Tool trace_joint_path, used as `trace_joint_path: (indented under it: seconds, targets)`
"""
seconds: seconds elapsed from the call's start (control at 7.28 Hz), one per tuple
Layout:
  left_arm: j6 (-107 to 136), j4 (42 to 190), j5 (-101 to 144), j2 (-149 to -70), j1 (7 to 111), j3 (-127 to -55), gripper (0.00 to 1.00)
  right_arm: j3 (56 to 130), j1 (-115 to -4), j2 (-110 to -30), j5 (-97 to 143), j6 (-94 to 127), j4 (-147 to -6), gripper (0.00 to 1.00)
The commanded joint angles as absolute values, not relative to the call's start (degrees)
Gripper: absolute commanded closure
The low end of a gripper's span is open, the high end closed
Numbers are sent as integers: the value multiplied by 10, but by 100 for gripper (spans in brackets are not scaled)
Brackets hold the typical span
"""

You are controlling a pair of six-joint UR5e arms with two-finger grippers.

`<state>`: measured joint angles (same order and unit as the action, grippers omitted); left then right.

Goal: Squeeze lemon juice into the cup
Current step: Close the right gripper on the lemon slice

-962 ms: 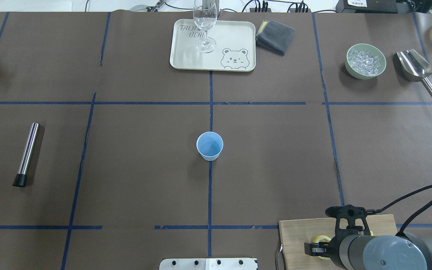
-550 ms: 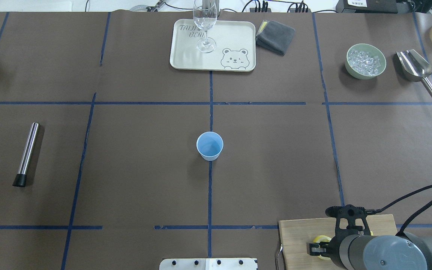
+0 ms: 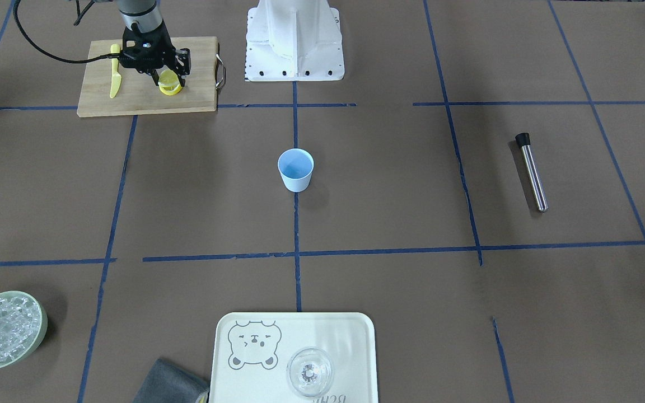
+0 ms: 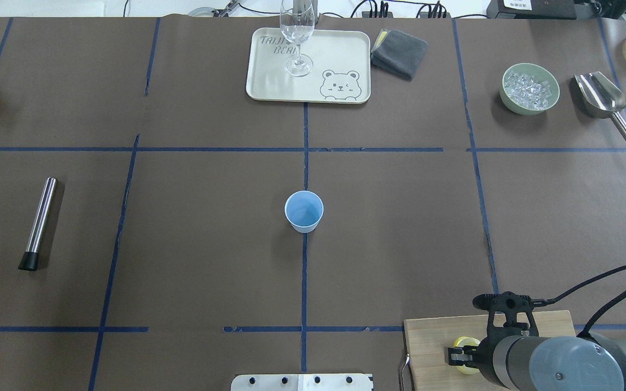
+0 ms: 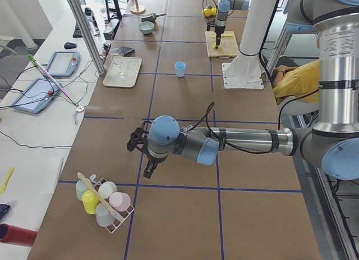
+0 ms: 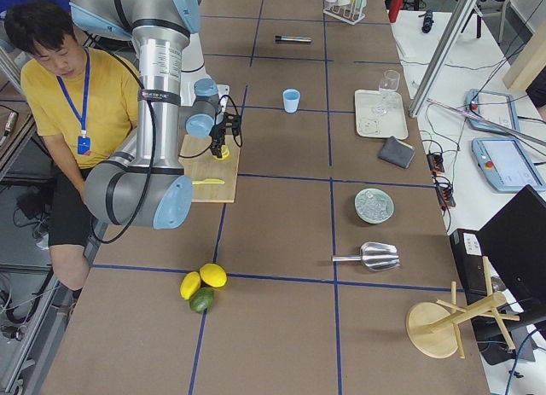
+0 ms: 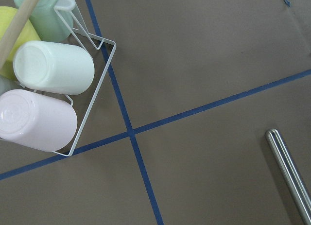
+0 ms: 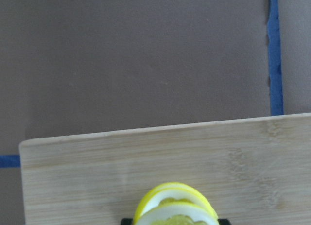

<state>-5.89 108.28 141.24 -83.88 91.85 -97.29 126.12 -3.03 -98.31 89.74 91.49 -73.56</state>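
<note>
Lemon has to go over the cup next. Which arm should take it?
Right. Its hand appears closed on the lemon on the cutting board, and the cup stands nearer to it. The left hand hangs far off by the mug rack.

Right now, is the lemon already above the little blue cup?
No, the lemon is at the wooden board, inside the right gripper, far from the cup.
</note>
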Motion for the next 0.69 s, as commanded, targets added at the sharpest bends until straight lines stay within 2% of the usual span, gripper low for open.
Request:
trace_joint_path:
  seconds: [0.0, 0.41, 0.55]
  targets:
    - [-59, 1083, 1412, -838, 918, -973, 0, 1273, -34, -991, 897, 915, -736, 53]
    - [-59, 1083, 1412, -838, 919, -974, 0, 1279, -35, -992, 897, 915, -737, 50]
    - [-59, 1083, 1412, -838, 920, -976, 0, 1281, -35, -992, 896, 915, -737, 44]
